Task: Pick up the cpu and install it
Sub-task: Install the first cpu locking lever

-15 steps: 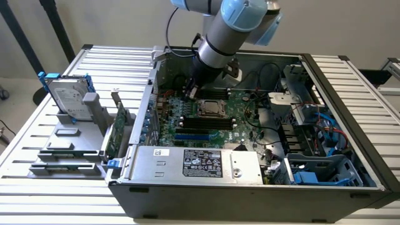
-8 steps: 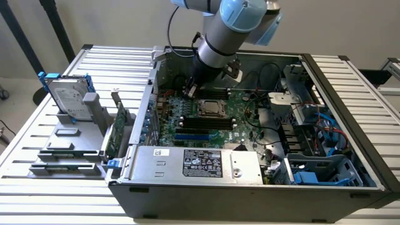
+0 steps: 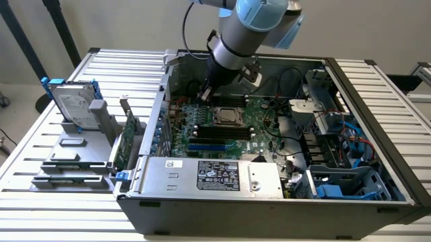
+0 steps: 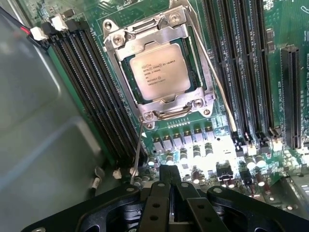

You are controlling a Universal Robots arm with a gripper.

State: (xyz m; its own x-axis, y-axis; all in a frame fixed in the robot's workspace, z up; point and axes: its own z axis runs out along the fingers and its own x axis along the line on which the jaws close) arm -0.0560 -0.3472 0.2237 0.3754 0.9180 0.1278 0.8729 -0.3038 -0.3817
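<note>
Cpu (image 4: 159,71): 1, in 1 socket (image 4: 117,54)

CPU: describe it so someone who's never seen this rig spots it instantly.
Start at the open computer case on the slatted table and find the green motherboard inside. Near its middle sits a metal socket frame, flanked by long black memory slots. The cpu is the flat dull-silver square with printed text inside that frame.

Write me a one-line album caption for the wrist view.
The gripper hovers above the motherboard, where the cpu sits in its metal-framed socket.
</note>
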